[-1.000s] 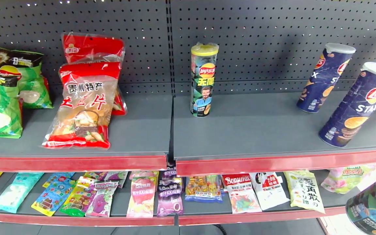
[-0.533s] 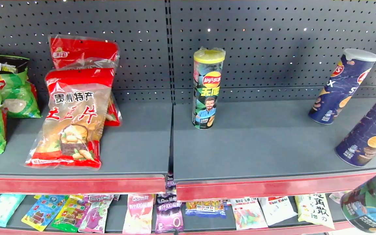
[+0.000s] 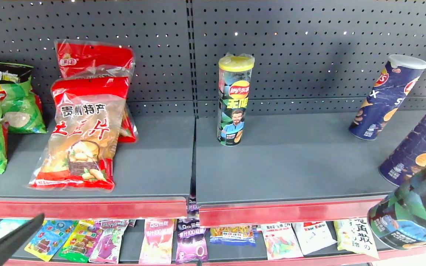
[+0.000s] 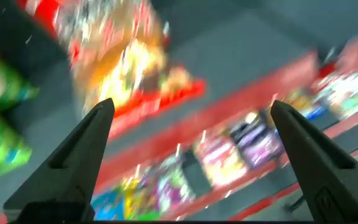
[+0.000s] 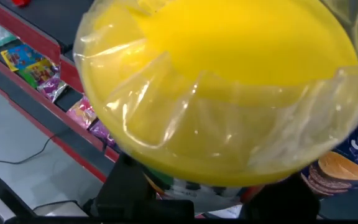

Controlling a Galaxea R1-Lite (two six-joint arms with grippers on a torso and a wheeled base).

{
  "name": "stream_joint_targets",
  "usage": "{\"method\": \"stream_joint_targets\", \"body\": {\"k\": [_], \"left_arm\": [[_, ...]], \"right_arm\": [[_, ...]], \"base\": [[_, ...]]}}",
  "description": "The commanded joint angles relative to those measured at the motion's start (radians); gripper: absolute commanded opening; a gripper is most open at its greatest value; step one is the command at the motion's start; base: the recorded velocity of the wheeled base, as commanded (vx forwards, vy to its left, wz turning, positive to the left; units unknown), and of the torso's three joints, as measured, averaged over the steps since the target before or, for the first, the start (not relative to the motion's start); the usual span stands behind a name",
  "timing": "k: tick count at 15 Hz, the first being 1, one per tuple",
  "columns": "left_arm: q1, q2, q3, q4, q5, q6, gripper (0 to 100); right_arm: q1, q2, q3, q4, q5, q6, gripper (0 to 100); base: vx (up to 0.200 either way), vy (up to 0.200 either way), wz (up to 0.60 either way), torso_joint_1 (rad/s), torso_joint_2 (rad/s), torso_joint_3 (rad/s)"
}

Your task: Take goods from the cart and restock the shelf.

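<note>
Can [image 3: 409, 210] hangs tilted off the shelf's [image 3: 290, 166] front right edge, right gripper [image 5: 197, 193] clamped round its body, probably so it lands upright beside its twin [image 3: 234, 99]. Left gripper [image 4: 191, 162] spread wide, empty.

We see a matt shelf board [image 3: 290, 166] with a glossy edge strip [image 3: 272, 212]. The red snack bag [image 3: 81, 136] is shiny plastic film. The chip can [image 5: 229, 81] has a smooth plastic lid under clear crinkled wrap.
</note>
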Motion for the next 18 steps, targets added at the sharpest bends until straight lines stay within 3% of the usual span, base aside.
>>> {"method": "stream_joint_targets", "body": {"k": [1, 3, 5, 6, 9, 11, 18], "left_arm": [[-0.01, 0.368, -0.217, -0.109, -0.102, -0.051, 100], [-0.038, 0.498, -0.304, -0.157, -0.156, -0.053, 100], [-0.087, 0.624, -0.407, -0.167, -0.347, -0.096, 100], [-0.09, 0.696, -0.467, -0.195, -0.409, -0.102, 100], [-0.11, 0.845, -0.589, -0.276, -0.445, -0.111, 100], [-0.123, 0.906, -0.645, -0.278, -0.487, -0.109, 100], [-0.125, 1.056, -0.82, -0.279, -0.541, -0.102, 100]], "right_arm": [[0.002, 0.016, 0.005, 0.0, -0.002, 0.0, 0], [0.0, 0.014, 0.007, 0.0, -0.002, 0.002, 0], [0.0, 0.009, 0.012, 0.0, -0.003, 0.002, 0], [-0.001, 0.006, 0.013, 0.0, -0.005, 0.002, 0], [-0.001, 0.003, 0.013, 0.0, -0.017, 0.003, 0], [-0.001, 0.006, 0.013, 0.0, -0.017, 0.003, 0], [-0.003, 0.005, 0.018, 0.0, -0.02, 0.003, 0]], "base": [[0.0, 0.0, 0.0, 0.0, 0.0, 0.0], [0.0, 0.0, 0.0, 0.0, 0.0, 0.0], [0.0, 0.0, 0.0, 0.0, 0.0, 0.0], [0.0, 0.0, 0.0, 0.0, 0.0, 0.0], [0.0, 0.0, 0.0, 0.0, 0.0, 0.0], [0.0, 0.0, 0.0, 0.0, 0.0, 0.0], [0.0, 0.0, 0.0, 0.0, 0.0, 0.0]]}}
